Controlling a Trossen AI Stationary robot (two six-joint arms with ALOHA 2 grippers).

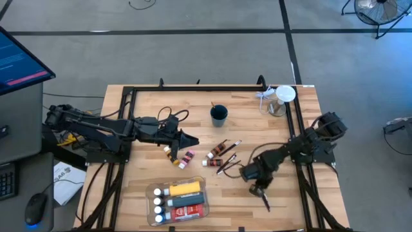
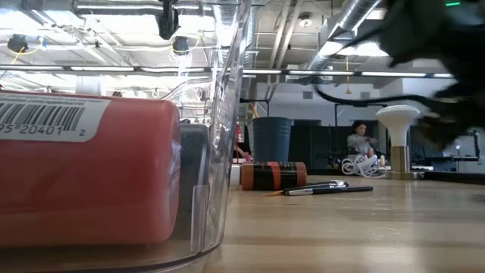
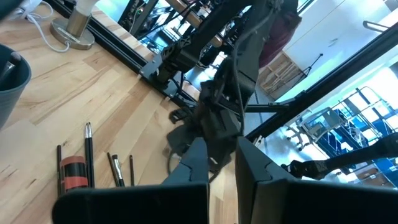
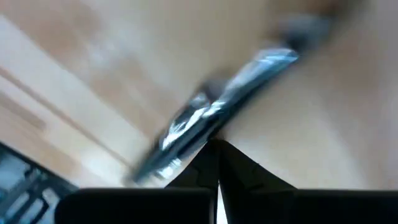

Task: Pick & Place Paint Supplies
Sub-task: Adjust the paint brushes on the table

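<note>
My right gripper point(image 1: 257, 188) is low over the table's near right part, shut on a thin dark brush point(image 1: 264, 200). My left gripper point(image 1: 188, 139) hovers shut and empty at the left-centre. Between them, loose on the wood, lie a brown tube point(image 1: 219, 150), a second tube point(image 1: 212, 159), two small tubes point(image 1: 178, 157) and more brushes point(image 1: 229, 162). A clear tray point(image 1: 150, 192) near the front edge holds a yellow bottle point(image 1: 184, 188), a red bottle point(image 1: 190, 210) and white-capped ones. My right gripper pinches the brush between its two fingertips, at the shiny metal part point(image 4: 208, 115) of the shaft. The fingers slant down from the table's right side and lie across the brush. In the high view one end sticks out toward the near edge; whether it touches the wood I cannot tell.
A dark blue cup point(image 1: 219, 115) stands at the far middle and a small lamp with a white top point(image 1: 283, 96) at the far right corner. A black frame point(image 1: 193, 88) runs along the far edge. Bare wood lies right of the tray.
</note>
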